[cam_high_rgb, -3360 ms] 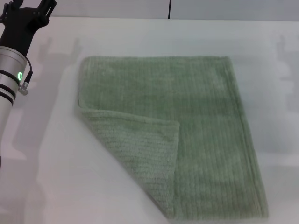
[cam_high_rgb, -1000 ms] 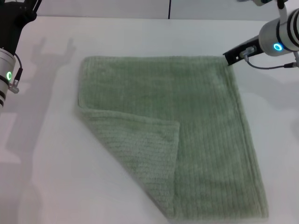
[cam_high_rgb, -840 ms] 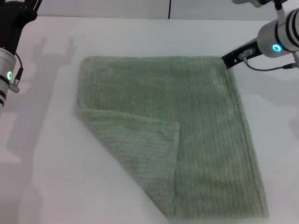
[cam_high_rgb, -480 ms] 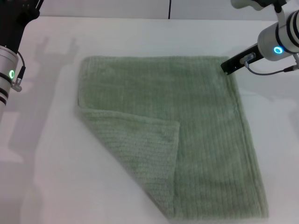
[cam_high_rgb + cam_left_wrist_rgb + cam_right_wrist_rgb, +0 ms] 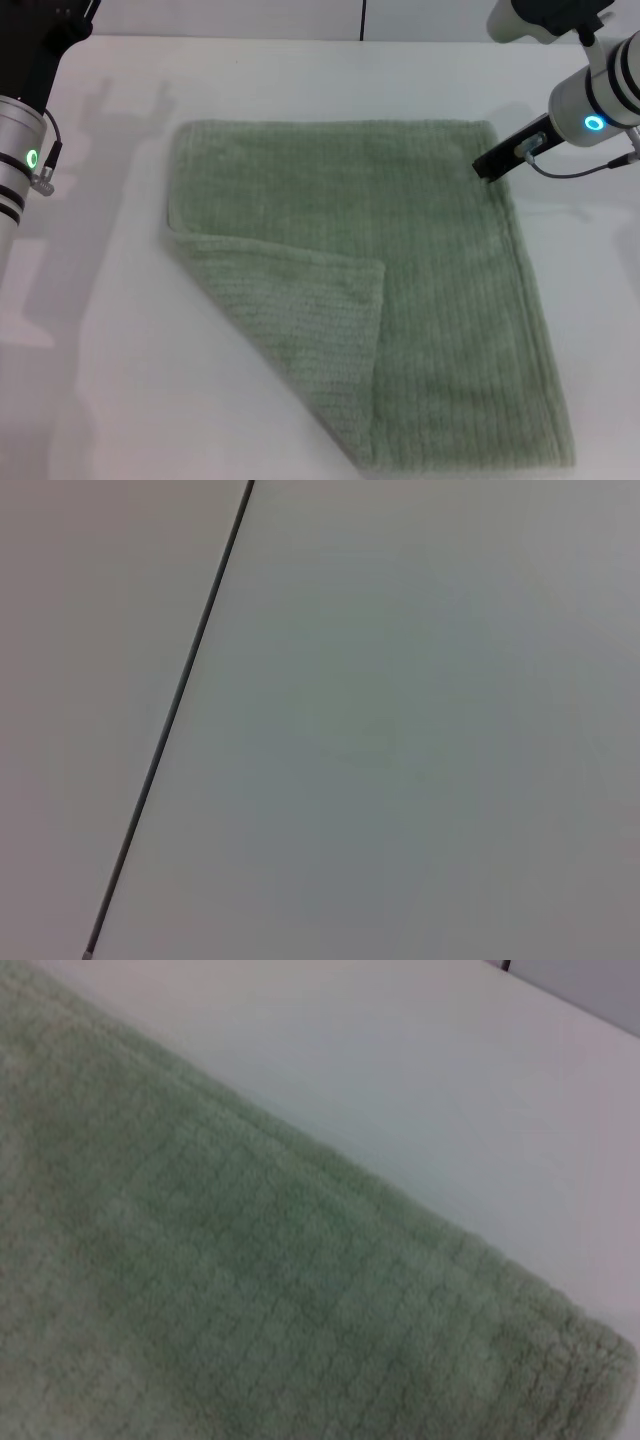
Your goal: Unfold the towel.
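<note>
The sage-green towel [image 5: 400, 250] lies flat on the white table [image 5: 300, 80] in the head view. Its near left corner is folded over onto the middle as a triangular flap [image 5: 300, 320]. My right gripper [image 5: 497, 158] reaches in from the right, its dark tip at the towel's far right corner. The right wrist view shows that corner of the towel [image 5: 250, 1290] close up, with bare table beyond. My left arm [image 5: 25, 120] is raised at the far left, away from the towel, its fingers cut off by the picture's edge.
The left wrist view shows only a plain grey surface crossed by a thin dark seam [image 5: 170, 720]. Bare white table surrounds the towel on the left, far side and right [image 5: 590, 300].
My right arm came into view at the far right and its dark tip moved down onto the towel's far right corner. My left arm shifted slightly. The towel has not moved.
</note>
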Available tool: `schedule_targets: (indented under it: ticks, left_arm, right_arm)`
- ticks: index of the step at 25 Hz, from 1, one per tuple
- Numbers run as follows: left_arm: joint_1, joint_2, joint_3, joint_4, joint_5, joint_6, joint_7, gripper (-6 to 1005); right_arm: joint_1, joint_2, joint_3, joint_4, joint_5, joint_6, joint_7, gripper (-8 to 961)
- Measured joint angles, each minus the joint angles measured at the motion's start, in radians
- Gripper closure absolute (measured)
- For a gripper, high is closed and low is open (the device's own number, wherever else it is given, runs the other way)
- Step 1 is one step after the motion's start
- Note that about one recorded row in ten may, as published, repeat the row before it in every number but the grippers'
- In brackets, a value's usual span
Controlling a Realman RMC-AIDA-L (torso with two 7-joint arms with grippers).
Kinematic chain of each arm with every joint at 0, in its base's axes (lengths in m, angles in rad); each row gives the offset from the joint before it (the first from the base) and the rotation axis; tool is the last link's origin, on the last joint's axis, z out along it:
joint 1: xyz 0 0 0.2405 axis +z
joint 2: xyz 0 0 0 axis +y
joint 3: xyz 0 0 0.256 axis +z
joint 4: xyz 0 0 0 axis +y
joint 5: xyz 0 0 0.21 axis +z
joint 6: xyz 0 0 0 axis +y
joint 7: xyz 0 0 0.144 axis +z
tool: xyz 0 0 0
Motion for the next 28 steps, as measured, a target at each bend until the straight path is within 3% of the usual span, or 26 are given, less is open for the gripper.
schedule_targets:
  ticks: [28]
  left_arm:
    - [-0.007, -0.001, 0.003, -0.015, 0.004, 0.002, -0.015, 145]
  right_arm:
    - [0.024, 0.002, 0.051, 0.089, 0.01, -0.033, -0.126, 953]
